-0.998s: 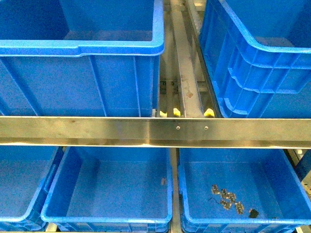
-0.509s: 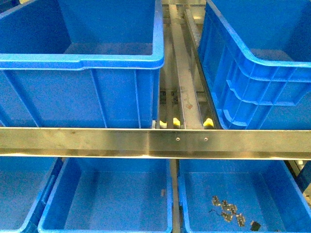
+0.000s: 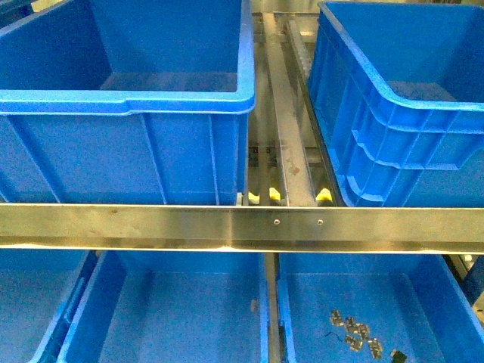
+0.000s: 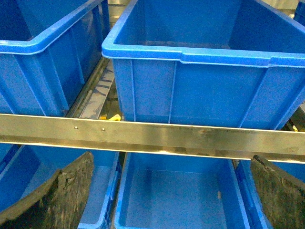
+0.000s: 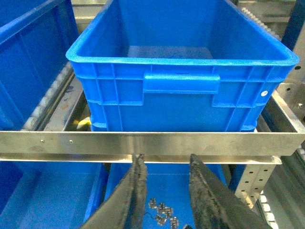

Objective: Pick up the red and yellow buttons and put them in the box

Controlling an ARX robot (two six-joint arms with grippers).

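Front view: what sits on the rack?

Two blue crates on the upper shelf, the upper left crate (image 3: 128, 102) and the upper right crate (image 3: 393, 98), with roller tracks (image 3: 281, 113) running between them. A steel rail (image 3: 151, 223) crosses the shelf's front edge.

Where are the buttons?

I cannot tell. Three small yellow pieces (image 3: 324, 195) sit at the ends of the tracks, just behind the rail. Whether they are buttons is unclear. On the shelf below, the lower right crate (image 3: 442, 302) holds a cluster of small grey parts (image 3: 355, 333) near its front edge, too small to identify. No red shows among them.

And the box?

Every crate is blue and open-topped. I cannot say which one is meant.

What about the arms?

The left gripper (image 4: 171, 157) is spread wide and grasps nothing. It faces the rail, with the lower middle crate (image 4: 176, 191) beneath. The right gripper (image 5: 166, 162) has its fingers (image 5: 137, 191) parted by a narrow gap, unloaded, above the grey parts.
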